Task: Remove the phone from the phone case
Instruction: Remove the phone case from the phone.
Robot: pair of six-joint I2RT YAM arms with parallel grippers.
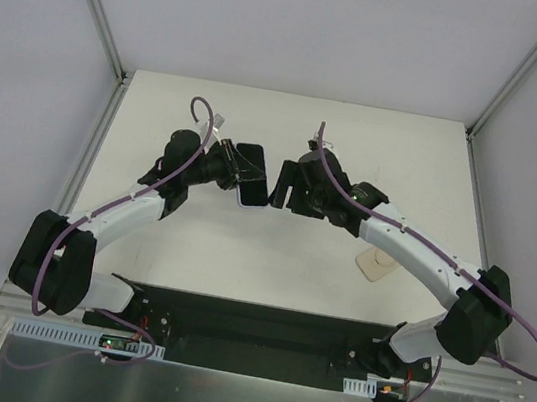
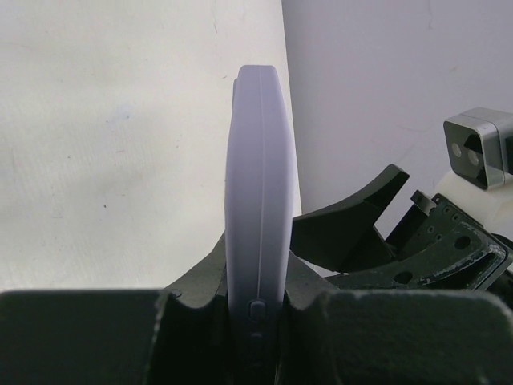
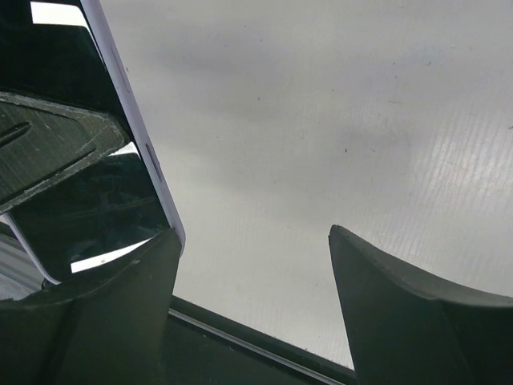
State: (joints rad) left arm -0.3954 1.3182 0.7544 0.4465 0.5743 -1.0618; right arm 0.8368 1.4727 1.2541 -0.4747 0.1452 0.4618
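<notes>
Left gripper (image 1: 236, 168) clamps the phone (image 1: 252, 176), still in its phone case (image 2: 258, 200), above mid-table (image 1: 359, 134), clear of all edges. Long axis runs crosswise to the fingers. Screen faces right gripper (image 1: 286, 185), which stands wide open, empty, just beside.

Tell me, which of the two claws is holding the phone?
The left gripper: it is clamped on the cased phone, while the right gripper stands open beside it.

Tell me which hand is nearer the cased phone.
Left. The left hand is shut on the cased phone; the right hand is open, close beside it, not gripping.
</notes>
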